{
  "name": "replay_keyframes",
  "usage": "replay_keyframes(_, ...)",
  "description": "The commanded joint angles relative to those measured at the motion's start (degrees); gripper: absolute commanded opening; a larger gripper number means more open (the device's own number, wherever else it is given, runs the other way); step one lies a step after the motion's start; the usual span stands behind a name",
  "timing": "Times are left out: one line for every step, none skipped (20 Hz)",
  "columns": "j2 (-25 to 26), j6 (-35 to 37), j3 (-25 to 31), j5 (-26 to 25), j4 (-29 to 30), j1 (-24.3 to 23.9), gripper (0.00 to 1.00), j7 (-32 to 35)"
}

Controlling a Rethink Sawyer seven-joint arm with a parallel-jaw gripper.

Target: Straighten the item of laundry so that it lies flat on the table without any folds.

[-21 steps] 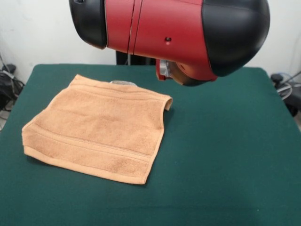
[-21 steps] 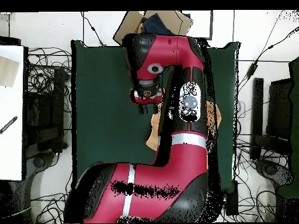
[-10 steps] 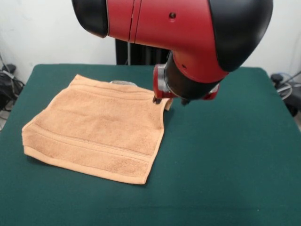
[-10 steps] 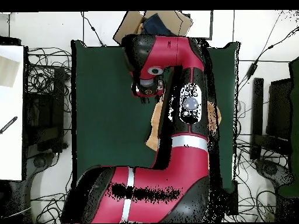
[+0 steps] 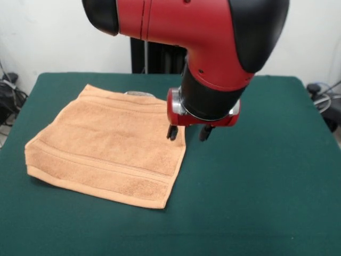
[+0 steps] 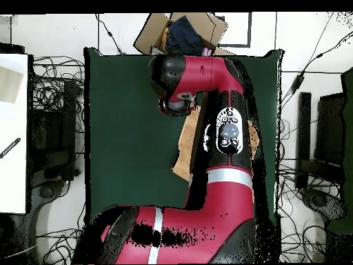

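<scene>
The towel lies on the green table, toward the side of it that stands left in the front view, and looks doubled over: its edges read as thick, layered hems, and a small grey-white patch, perhaps the tag, peeks out at its far edge. The gripper hangs over the towel's far corner on the side away from the table's edge, one fingertip above the cloth and the other just off it over bare felt; the fingers stand parted and hold nothing. The step in hand appears to be the approach to a grasp. The next move would call for lowering onto that corner and pinching only the upper layer, so the fold can be drawn open. The front view alone shows the fingertips and the hem; the overhead view hides them beneath the arm, leaving only tan strips of towel beside it.
</scene>
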Motion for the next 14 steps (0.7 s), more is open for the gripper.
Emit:
replay_keyframes(-2.4,-10.6,6.2,1.2,13.9,-1.1,1.0,-2.3)
replay_keyframes(-2.6,-11.0,6.1,1.2,14.0,-1.0,1.0,-2.2)
replay_keyframes(-2.7,-11.3,6.1,1.3,14.3,-1.1,1.0,-1.9)
replay_keyframes(-3.0,-11.9,6.2,1.3,14.6,-1.1,1.0,-2.0)
replay_keyframes(-3.2,-12.4,6.1,1.1,14.8,-1.0,1.0,-2.1)
replay_keyframes(-3.6,-13.4,6.1,0.8,15.4,-0.9,1.0,-2.2)
replay_keyframes(-4.2,-14.7,5.8,0.2,15.9,-0.7,1.0,-2.4)
replay_keyframes(-4.7,-15.4,5.5,-0.3,16.4,-0.3,1.0,-2.3)
replay_keyframes(-5.2,-16.0,5.2,-0.6,17.1,0.0,1.0,-2.0)
replay_keyframes(-5.6,-16.7,4.9,-1.1,17.8,0.2,1.0,-2.0)
replay_keyframes(-5.9,-17.3,4.5,-1.6,18.4,0.7,1.0,-1.7)
replay_keyframes(-6.1,-17.9,4.4,-2.1,18.8,0.9,1.0,-2.0)
replay_keyframes(-6.2,-18.4,4.4,-2.3,19.4,1.1,1.0,-2.0)
replay_keyframes(-6.3,-18.9,4.3,-2.8,19.7,1.4,1.0,-2.2)
